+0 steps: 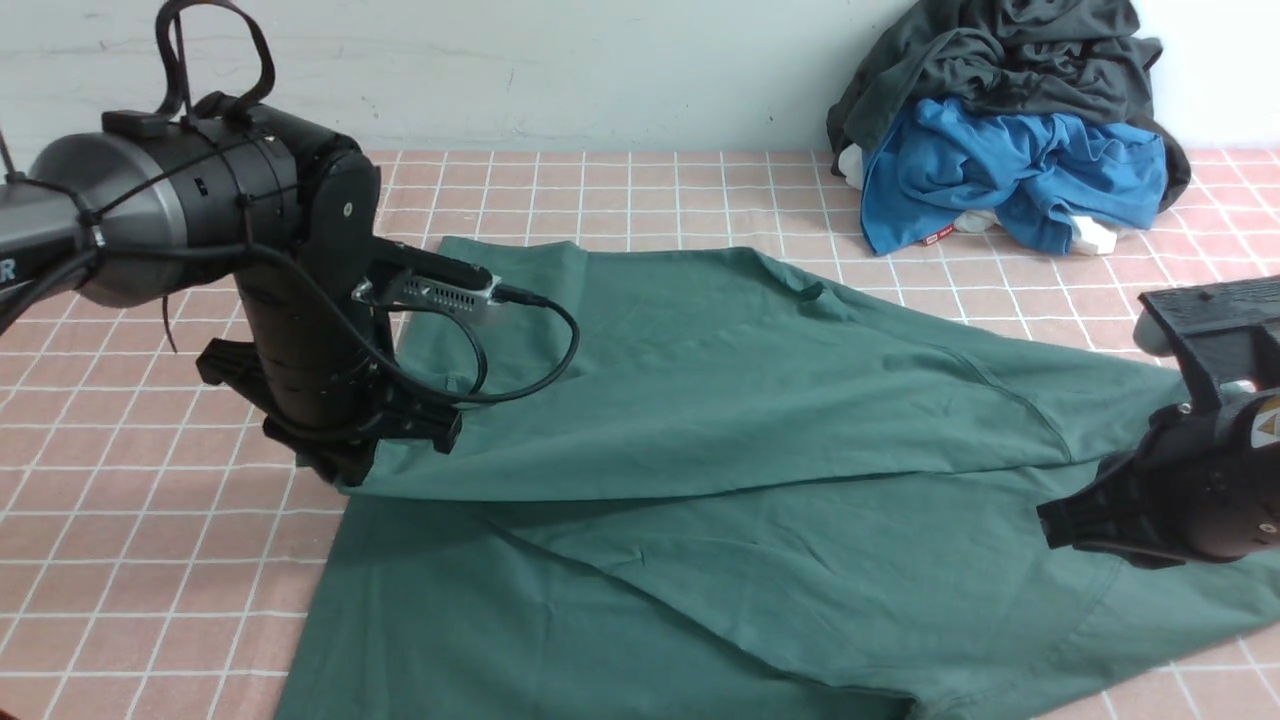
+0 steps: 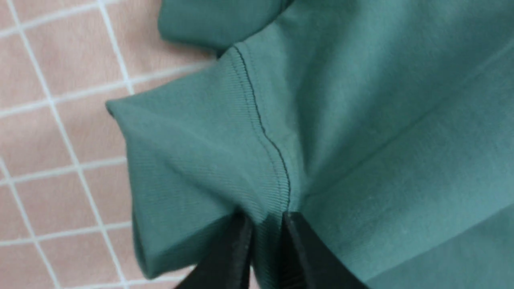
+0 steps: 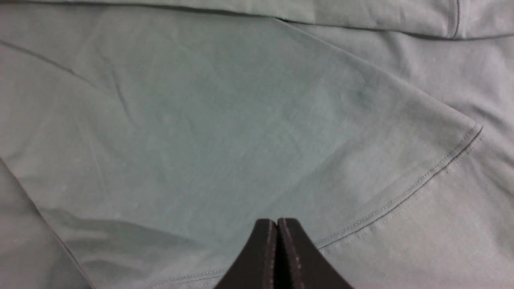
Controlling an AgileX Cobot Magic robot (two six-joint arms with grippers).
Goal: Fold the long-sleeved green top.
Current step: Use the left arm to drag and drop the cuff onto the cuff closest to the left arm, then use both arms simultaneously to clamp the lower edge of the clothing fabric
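The green long-sleeved top point(image 1: 750, 420) lies spread over the pink checked table, with one sleeve folded across its body toward the left. My left gripper point(image 1: 345, 470) sits low at the top's left edge. In the left wrist view its fingers point(image 2: 299, 245) stand slightly parted with the ribbed cuff point(image 2: 241, 140) pinched between them, my left gripper point(image 2: 265, 218) holding the cuff just above the cloth. My right gripper point(image 1: 1050, 525) hovers over the top's right side; in the right wrist view my right gripper point(image 3: 277, 220) is shut and empty above flat green fabric point(image 3: 225, 120).
A heap of clothes sits at the back right against the wall: a dark grey-black garment point(image 1: 1000, 50) over a bright blue one point(image 1: 1000, 170). Bare pink checked tablecloth point(image 1: 120, 560) shows to the left of the top and behind it.
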